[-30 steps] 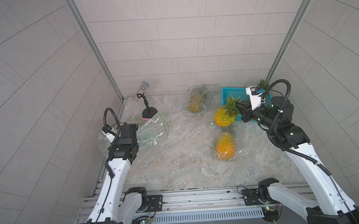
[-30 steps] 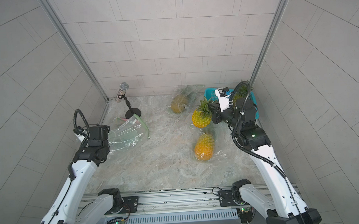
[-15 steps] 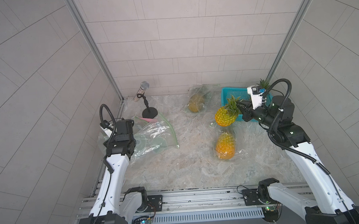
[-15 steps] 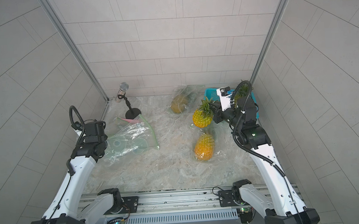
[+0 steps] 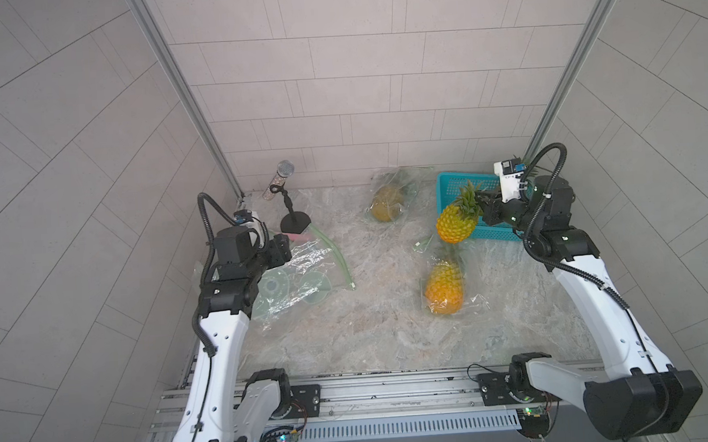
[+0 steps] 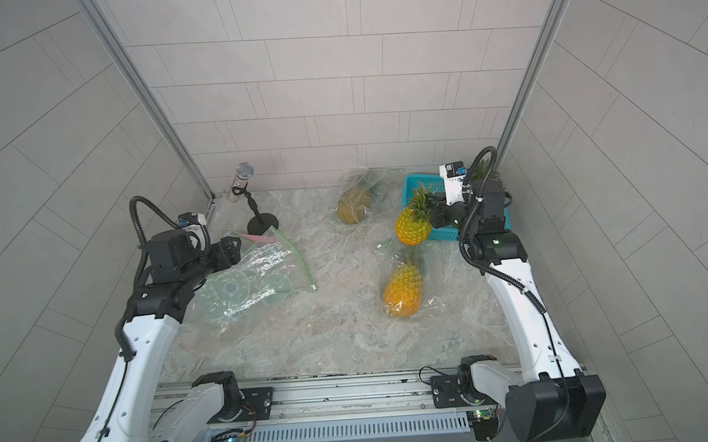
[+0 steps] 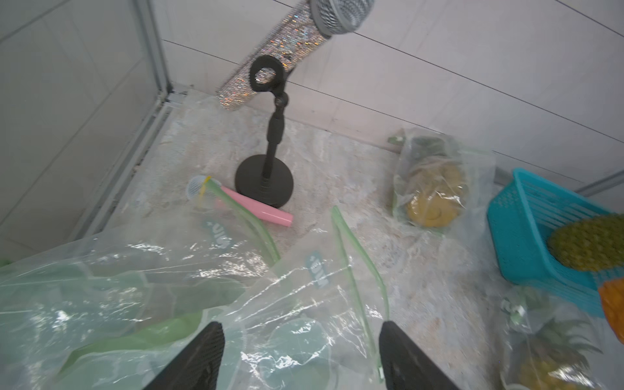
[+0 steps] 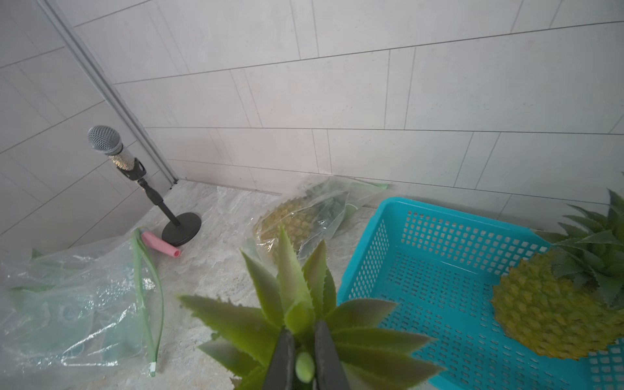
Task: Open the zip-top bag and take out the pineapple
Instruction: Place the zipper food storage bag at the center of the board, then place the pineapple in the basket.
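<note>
The pineapple (image 5: pixel 454 225) is out of its bag and is held clear of the table by the right gripper (image 8: pixel 299 358), whose jaws are clamped on the central leaves of the crown. The fruit hangs from the jaws with its long axis tilted, crown toward the wrist, base toward the table centre. The blue basket (image 5: pixel 446 184) lies just beside the fruit, on the right arm's side, and is judged the likely set-down place. The left gripper (image 7: pixel 299 326) is positioned with jaws apart above a flat zip-top bag (image 5: pixel 301 270), gripping nothing.
</note>
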Robot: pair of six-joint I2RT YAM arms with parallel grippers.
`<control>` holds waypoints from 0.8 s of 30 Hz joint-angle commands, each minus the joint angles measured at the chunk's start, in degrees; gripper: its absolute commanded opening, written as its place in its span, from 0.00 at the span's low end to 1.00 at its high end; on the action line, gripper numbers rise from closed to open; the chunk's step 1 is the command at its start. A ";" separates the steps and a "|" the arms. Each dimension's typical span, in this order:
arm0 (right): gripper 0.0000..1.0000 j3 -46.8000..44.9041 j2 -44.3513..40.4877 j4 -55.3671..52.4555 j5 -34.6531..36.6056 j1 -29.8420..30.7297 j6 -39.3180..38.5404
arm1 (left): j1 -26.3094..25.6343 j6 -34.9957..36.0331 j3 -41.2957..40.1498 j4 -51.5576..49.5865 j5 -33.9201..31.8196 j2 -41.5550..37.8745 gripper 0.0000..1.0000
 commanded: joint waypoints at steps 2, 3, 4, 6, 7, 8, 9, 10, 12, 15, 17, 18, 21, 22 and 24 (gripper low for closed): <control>0.00 3.32 3.30 13.98 -1.73 -3.13 5.67 | 0.10 2.92 -1.42 2.18 12.59 -1.41 0.76; 0.00 3.45 4.72 16.01 -1.77 -3.76 6.96 | 0.07 2.70 -2.21 3.39 13.34 -1.66 0.76; 0.00 3.63 5.89 17.57 -2.04 -4.31 7.99 | 0.10 2.27 -2.94 4.32 13.57 -1.93 0.76; 0.00 4.62 8.67 20.27 -1.31 -5.07 10.03 | 0.05 1.91 -4.17 6.05 14.20 -2.40 0.76; 0.00 5.37 10.02 20.47 -0.29 -5.23 10.30 | 0.09 1.86 -4.68 6.63 14.15 -2.60 0.76; 0.00 6.13 11.49 20.41 1.46 -5.30 10.18 | 0.10 1.56 -5.34 7.48 13.94 -2.99 0.76; 0.00 7.06 12.84 20.44 3.41 -5.33 9.90 | 0.12 1.23 -6.08 8.27 13.58 -3.51 0.76; 0.00 7.77 14.04 20.46 4.89 -5.30 9.51 | 0.07 0.44 -6.89 9.28 13.61 -4.00 0.76; 0.00 9.80 16.95 19.96 7.84 -5.30 8.26 | 0.12 -0.70 -8.47 11.48 14.78 -5.13 0.76; 0.00 13.99 21.14 16.53 11.77 -5.24 6.07 | 0.12 -1.53 -9.62 12.14 14.51 -5.14 0.76; 0.00 15.19 23.43 17.05 13.35 -5.21 4.96 | 0.11 -2.22 -10.01 11.92 14.61 -5.24 0.76; 0.00 15.58 24.46 17.50 13.69 -5.25 4.58 | 0.12 -2.31 -10.25 11.90 14.85 -5.41 0.76; 0.00 18.26 27.93 16.64 15.26 -5.01 2.89 | 0.09 -2.32 -10.78 11.41 14.50 -5.83 0.77; 0.00 19.41 29.20 15.85 15.90 -4.84 1.99 | 0.03 -2.32 -10.88 11.26 14.39 -5.87 0.77; 0.00 21.50 31.58 14.86 17.43 -4.48 -0.16 | 0.07 -2.38 -10.92 11.03 14.39 -5.81 0.77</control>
